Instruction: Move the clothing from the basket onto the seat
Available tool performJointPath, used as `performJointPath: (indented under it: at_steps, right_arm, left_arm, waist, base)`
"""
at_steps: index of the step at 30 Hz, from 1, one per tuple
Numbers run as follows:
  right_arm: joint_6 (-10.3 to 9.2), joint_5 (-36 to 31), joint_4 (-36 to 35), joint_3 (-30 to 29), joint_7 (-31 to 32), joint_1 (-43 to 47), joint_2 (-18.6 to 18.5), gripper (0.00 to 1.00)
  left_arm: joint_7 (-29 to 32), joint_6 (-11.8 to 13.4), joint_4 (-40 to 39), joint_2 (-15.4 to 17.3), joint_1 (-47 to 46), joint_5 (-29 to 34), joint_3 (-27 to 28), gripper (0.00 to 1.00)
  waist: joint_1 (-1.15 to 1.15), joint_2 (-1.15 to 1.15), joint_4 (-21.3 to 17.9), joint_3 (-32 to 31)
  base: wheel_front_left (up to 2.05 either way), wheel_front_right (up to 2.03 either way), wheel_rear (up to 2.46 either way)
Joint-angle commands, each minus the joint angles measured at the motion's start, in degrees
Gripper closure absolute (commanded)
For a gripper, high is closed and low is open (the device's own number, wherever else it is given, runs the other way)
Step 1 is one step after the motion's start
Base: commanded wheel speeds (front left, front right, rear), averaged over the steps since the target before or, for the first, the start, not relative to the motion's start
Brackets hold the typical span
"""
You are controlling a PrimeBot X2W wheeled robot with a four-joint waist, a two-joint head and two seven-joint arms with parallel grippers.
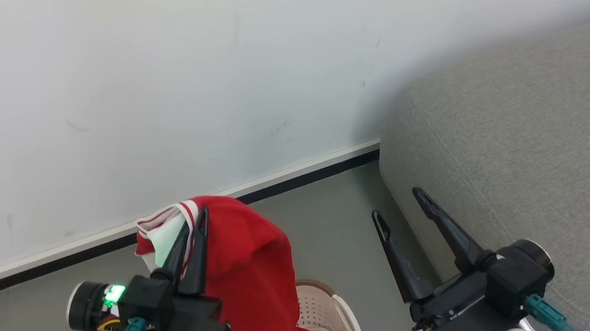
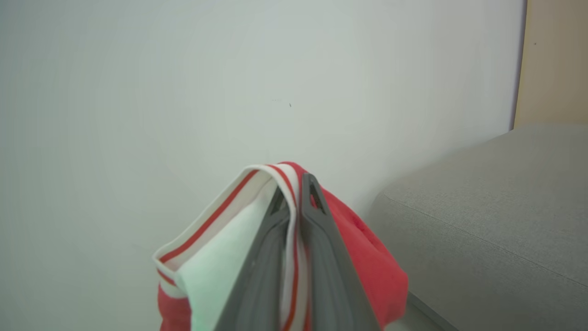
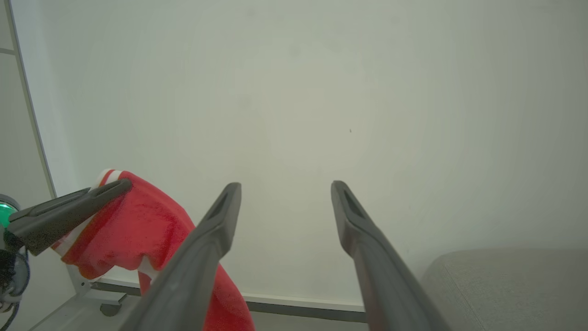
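Right now your garment (image 1: pixel 251 270) hangs from the left fingers (image 1: pixel 199 257). They are pressed together on its red-and-white striped collar, and the collar band runs up between them to their tips. In the left wrist view, the white inner side of the collar bulges out on the left of the fingers and the red cloth falls away on their right. From the pinch the cloth drapes down over the basket (image 1: pixel 344 307), whose brown rim and perforated wall show beside it at the bottom of the head view. You cannot tell whether its lower end touches the inside of the basket.

Your right fingers (image 1: pixel 449 225) are spread wide with nothing between them. They are apart from the garment, and their tips are near the rounded edge of the sofa (image 1: pixel 537 149). The sofa stands to the right of the basket, with grey floor (image 1: pixel 333 211) between them. Behind everything is a white wall (image 1: pixel 207 75) with a dark skirting strip (image 1: pixel 307 173) along its foot.
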Motion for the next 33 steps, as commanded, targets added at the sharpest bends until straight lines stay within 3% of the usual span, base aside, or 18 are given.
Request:
performJointPath:
  at_steps: [1,9,23,33]
  right_arm:
    - [0.04,0.41,0.67,0.63,-0.09,0.92,-0.64,0.00]
    - [0.04,0.65,2.34,1.75,-0.09,1.06,-1.60,0.00]
    - [0.04,-3.46,6.34,3.22,-0.08,-2.32,-4.75,0.00]
    - [0.04,-1.39,11.79,2.43,-0.09,-5.59,-5.49,0.00]
  left_arm:
    - [-0.32,-0.20,-0.64,0.40,-1.19,-0.44,0.38,1.00]
    - [0.01,-0.36,-1.38,0.19,-2.52,-0.54,-0.27,1.00]
    - [1.69,-3.92,-4.67,-2.06,-7.62,-0.43,-4.81,1.00]
    - [4.38,-5.48,-10.38,-3.81,-10.38,-0.22,-8.43,1.00]
  waist:
    - [0.01,0.01,-0.56,-0.55]
    - [0.01,0.01,-0.92,-1.21]
    - [0.01,0.01,-0.73,-0.92]
    - [0.01,0.01,-0.53,-0.02]
  base:
    - [0.00,0.00,0.00]
    - [0.00,0.00,0.00]
    - [0.00,0.00,0.00]
    - [0.00,0.00,0.00]
